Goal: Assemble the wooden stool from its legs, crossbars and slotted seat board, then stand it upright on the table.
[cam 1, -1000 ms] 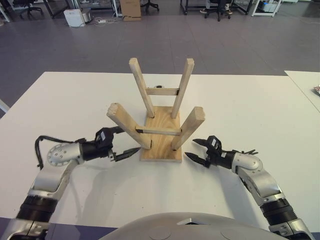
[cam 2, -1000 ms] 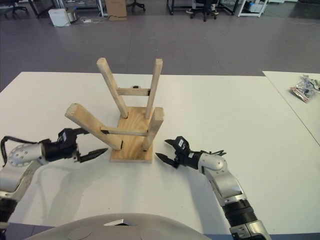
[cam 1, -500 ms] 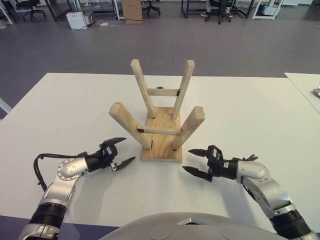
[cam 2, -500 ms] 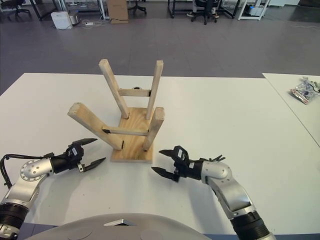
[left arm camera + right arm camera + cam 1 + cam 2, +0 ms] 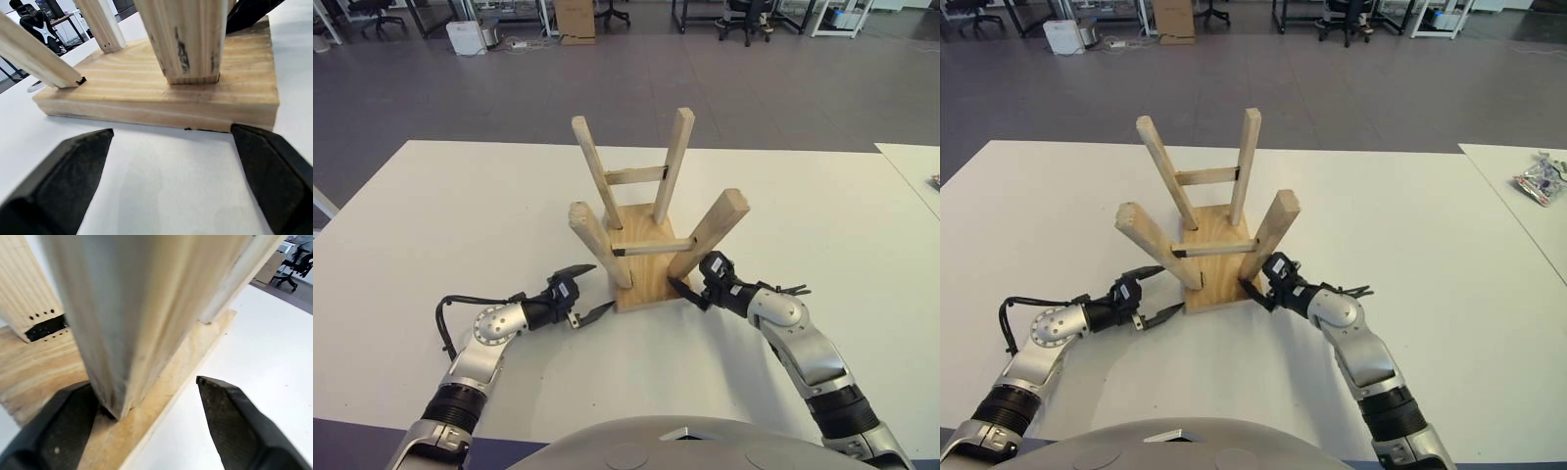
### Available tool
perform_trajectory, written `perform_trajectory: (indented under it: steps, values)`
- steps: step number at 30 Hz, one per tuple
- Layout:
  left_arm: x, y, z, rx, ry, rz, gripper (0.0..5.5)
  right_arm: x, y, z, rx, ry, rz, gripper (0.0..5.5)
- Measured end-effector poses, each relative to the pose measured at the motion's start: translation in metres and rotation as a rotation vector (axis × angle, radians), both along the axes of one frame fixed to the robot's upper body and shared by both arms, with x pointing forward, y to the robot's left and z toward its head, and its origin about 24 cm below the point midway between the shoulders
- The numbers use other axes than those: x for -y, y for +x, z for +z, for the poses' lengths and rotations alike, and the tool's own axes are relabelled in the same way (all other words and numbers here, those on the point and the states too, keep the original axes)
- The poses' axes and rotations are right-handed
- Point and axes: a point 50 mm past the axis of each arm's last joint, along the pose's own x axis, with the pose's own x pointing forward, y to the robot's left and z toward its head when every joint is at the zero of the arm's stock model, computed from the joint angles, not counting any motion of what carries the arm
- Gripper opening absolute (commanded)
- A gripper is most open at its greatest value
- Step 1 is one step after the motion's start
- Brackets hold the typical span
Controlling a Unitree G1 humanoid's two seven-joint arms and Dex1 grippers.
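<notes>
Behind the white tabletop (image 5: 431,206) a grey workshop floor with office chairs and a cardboard box is seen from the head views. On the tabletop the stool (image 5: 646,225) is found assembled but inverted: its seat board (image 5: 641,286) lies flat, and four splayed legs, joined by crossbars, point upward and away. The left claw (image 5: 604,286) is held spread, just beside the board's near left corner and apart from it. The right claw (image 5: 690,281) is set at the foot of the near right leg (image 5: 713,227), so the right arm is judged the nearer for turning the stool over. In the left wrist view, both fingers (image 5: 58,176) are spread wide over bare tabletop, with the board's near edge lying crosswise just ahead and nothing gripped. In the right wrist view, the leg rises close by; one dark finger (image 5: 230,421) hangs over the tabletop and the other lies against the leg's base on the board, so the claw is open around the leg, not clamped.
</notes>
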Motion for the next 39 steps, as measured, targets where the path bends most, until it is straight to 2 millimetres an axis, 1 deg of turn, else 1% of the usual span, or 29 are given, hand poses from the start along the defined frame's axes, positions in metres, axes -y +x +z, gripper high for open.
perform_trajectory:
  steps: [2, 3, 4, 5, 7, 9, 10, 12, 13, 14, 16, 18, 20, 21, 23, 25, 26, 27, 28, 30, 31, 32, 34, 39]
  values:
    - [0.005, 0.001, -0.001, 0.006, -0.018, 0.011, 4.43, 0.020, 0.004, 0.000, 0.000, 0.031, -0.033, 3.56]
    - [0.005, 0.001, -0.001, 0.008, -0.021, 0.019, 4.43, 0.034, 0.006, 0.004, 0.002, 0.044, -0.052, 3.56]
    - [0.005, 0.000, -0.001, 0.011, -0.027, 0.034, 4.43, 0.045, 0.009, 0.015, 0.025, 0.090, -0.057, 3.56]
    - [0.004, -0.002, -0.002, 0.013, -0.031, 0.046, 4.43, 0.049, 0.010, 0.027, 0.051, 0.136, -0.047, 3.56]
    - [0.002, -0.006, -0.003, 0.022, -0.040, 0.085, 4.43, 0.050, 0.016, 0.068, 0.145, 0.204, -0.013, 3.56]
    - [-0.001, -0.010, -0.002, 0.028, -0.046, 0.118, 4.43, 0.045, 0.019, 0.103, 0.239, 0.259, 0.001, 3.56]
    - [-0.004, -0.013, -0.003, 0.029, -0.051, 0.147, 4.43, 0.043, 0.021, 0.119, 0.291, 0.250, -0.002, 3.56]
    - [-0.011, -0.021, -0.004, 0.029, -0.059, 0.202, 4.43, 0.050, 0.025, 0.141, 0.371, 0.190, -0.062, 3.56]
    - [-0.013, -0.023, -0.004, 0.029, -0.060, 0.220, 4.43, 0.050, 0.027, 0.149, 0.406, 0.176, -0.089, 3.56]
    - [-0.014, -0.024, -0.004, 0.028, -0.061, 0.227, 4.43, 0.047, 0.026, 0.153, 0.426, 0.163, -0.089, 3.56]
    - [-0.014, -0.026, -0.004, 0.023, -0.060, 0.234, 4.43, 0.037, 0.025, 0.152, 0.428, 0.146, -0.082, 3.56]
    - [-0.015, -0.027, -0.003, 0.020, -0.060, 0.236, 4.43, 0.027, 0.025, 0.157, 0.484, 0.114, -0.110, 3.56]
    - [-0.014, -0.027, -0.003, 0.020, -0.061, 0.237, 4.43, 0.015, 0.026, 0.173, 0.606, 0.064, -0.111, 3.56]
    - [-0.014, -0.028, -0.003, 0.020, -0.061, 0.239, 4.43, 0.001, 0.023, 0.184, 0.714, 0.028, -0.094, 3.56]
    - [-0.014, -0.028, -0.003, 0.019, -0.064, 0.242, 4.43, -0.019, 0.015, 0.194, 0.842, 0.009, -0.074, 3.56]
    - [-0.013, -0.029, -0.003, 0.019, -0.066, 0.242, 4.43, -0.033, 0.011, 0.194, 0.901, 0.005, -0.072, 3.56]
    - [-0.012, -0.030, -0.003, 0.018, -0.069, 0.240, 4.43, -0.044, 0.008, 0.187, 0.902, -0.002, -0.045, 3.56]
    - [-0.010, -0.030, -0.003, 0.015, -0.072, 0.237, 4.43, -0.049, 0.006, 0.178, 0.883, -0.009, -0.028, 3.56]
    - [-0.010, -0.030, -0.003, 0.010, -0.074, 0.238, 4.43, -0.052, 0.006, 0.164, 0.858, -0.050, -0.017, 3.56]
    - [-0.008, -0.030, -0.003, 0.008, -0.075, 0.235, 4.43, -0.051, 0.006, 0.106, 0.664, -0.194, 0.019, 3.56]
    - [-0.008, -0.030, -0.003, 0.005, -0.074, 0.235, 4.43, -0.051, 0.003, 0.094, 0.634, -0.215, 0.027, 3.56]
    - [-0.007, -0.029, -0.003, -0.006, -0.072, 0.233, 4.43, -0.050, 0.003, 0.091, 0.628, -0.229, 0.032, 3.56]
    - [-0.006, -0.029, -0.003, -0.012, -0.074, 0.231, 4.43, -0.050, 0.003, 0.090, 0.625, -0.230, 0.036, 3.56]
    - [-0.004, -0.029, -0.003, -0.015, -0.079, 0.233, 4.43, -0.053, 0.010, 0.095, 0.632, -0.216, 0.039, 3.56]
